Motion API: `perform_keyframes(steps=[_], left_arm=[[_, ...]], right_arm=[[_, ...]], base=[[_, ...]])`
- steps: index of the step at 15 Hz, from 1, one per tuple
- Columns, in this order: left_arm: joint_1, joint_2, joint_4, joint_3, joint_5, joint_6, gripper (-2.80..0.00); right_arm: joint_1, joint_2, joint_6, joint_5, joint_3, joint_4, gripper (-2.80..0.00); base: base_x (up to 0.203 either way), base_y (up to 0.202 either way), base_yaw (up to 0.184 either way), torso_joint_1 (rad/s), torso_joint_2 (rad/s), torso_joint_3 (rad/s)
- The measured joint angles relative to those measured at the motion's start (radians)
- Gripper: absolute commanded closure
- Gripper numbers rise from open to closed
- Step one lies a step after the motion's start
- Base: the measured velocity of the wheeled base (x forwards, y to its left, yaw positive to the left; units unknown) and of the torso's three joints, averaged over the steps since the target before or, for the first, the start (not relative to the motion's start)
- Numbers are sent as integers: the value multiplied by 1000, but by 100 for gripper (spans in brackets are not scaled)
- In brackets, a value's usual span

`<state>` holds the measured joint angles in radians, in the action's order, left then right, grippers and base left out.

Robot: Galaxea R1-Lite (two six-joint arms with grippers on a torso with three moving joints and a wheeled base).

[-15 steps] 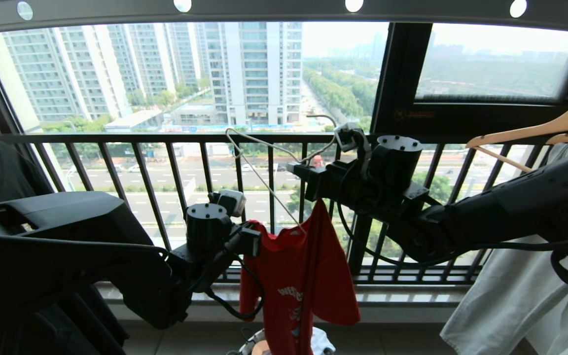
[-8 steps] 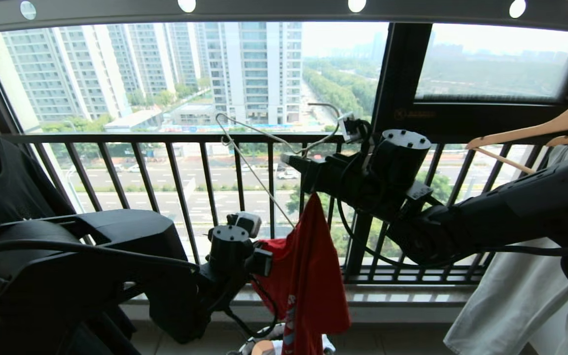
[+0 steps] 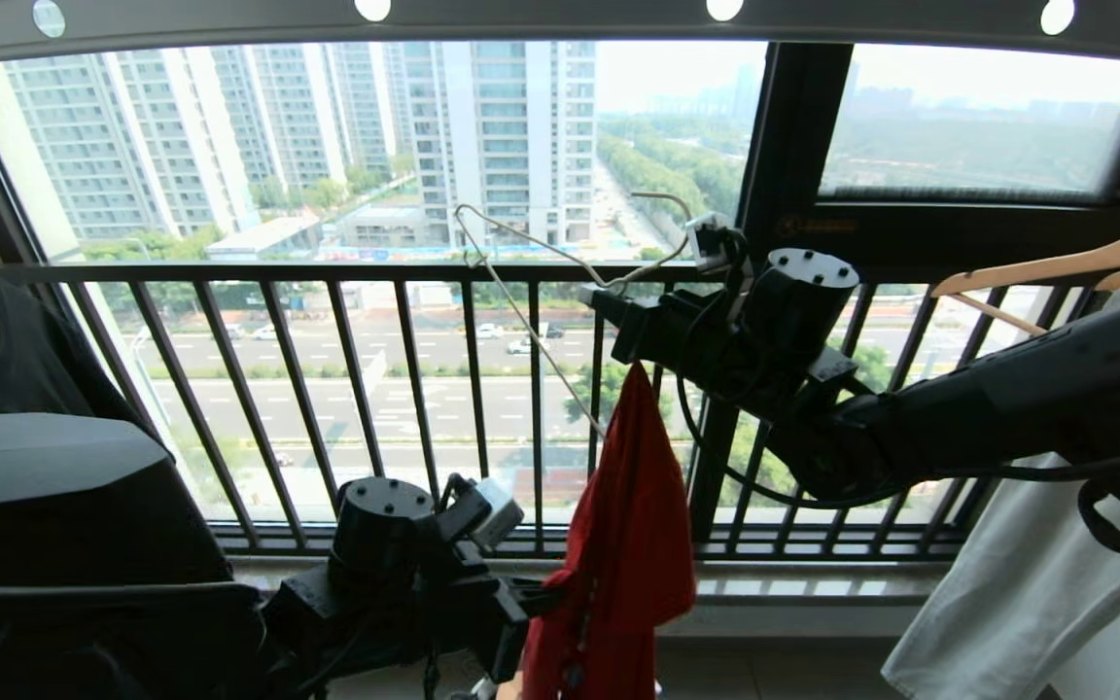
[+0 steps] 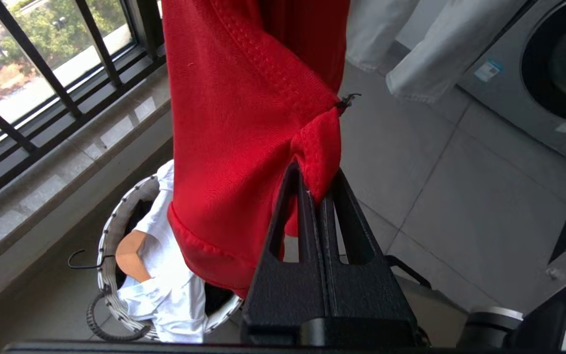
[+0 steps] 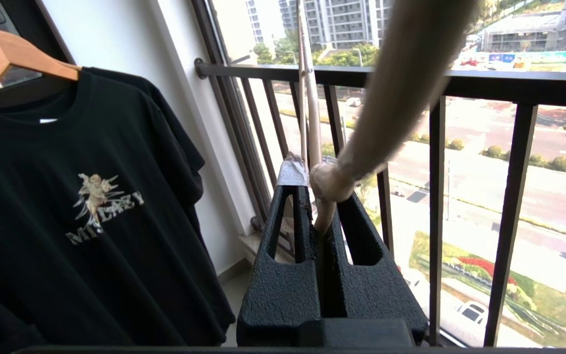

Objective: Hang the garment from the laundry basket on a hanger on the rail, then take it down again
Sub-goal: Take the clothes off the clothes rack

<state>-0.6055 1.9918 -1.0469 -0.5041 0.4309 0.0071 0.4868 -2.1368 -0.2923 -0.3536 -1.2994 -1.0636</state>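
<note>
The garment (image 3: 633,506), a red T-shirt, hangs in a narrow bunch from one end of the white wire hanger (image 3: 519,307) in front of the window. My right gripper (image 3: 601,299) is shut on the hanger's neck (image 5: 323,184), well below the grey rail (image 3: 560,21) overhead. My left gripper (image 3: 542,601) is low beside the shirt and shut on a folded edge of the garment (image 4: 243,123), seen at the left gripper's tips (image 4: 316,183). The laundry basket (image 4: 108,231) stands on the floor under the shirt, with white cloth in it.
A black barred window railing (image 3: 375,272) runs behind the hanger. A black printed T-shirt (image 5: 91,196) on a wooden hanger (image 5: 3,59) hangs at the left. Pale garments (image 3: 1027,583) on wooden hangers hang at the right. A washing machine (image 4: 533,73) stands on the tiled floor.
My left arm has dropped, drawing the shirt's edge down with it. The shirt has gone from spread out to a narrow bunch. The right gripper and hanger rose slightly.
</note>
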Motion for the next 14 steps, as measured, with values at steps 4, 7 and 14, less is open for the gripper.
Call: perform_keyframes(steps=[4, 7, 14], left_arm=[[1, -85, 30, 98, 158, 146, 0], [2, -102, 37, 135, 191, 224, 0], [89, -76, 121, 33, 175, 236, 0]], right_arm=[[-24, -15, 31, -1, -10, 35, 0], [-28, -16, 32, -1, -14, 37, 0], [-30, -15, 31, 0, -21, 40, 0]], base=[[0, 0, 0, 0, 0, 0], [0, 0, 0, 0, 0, 0], [0, 0, 0, 0, 0, 0]])
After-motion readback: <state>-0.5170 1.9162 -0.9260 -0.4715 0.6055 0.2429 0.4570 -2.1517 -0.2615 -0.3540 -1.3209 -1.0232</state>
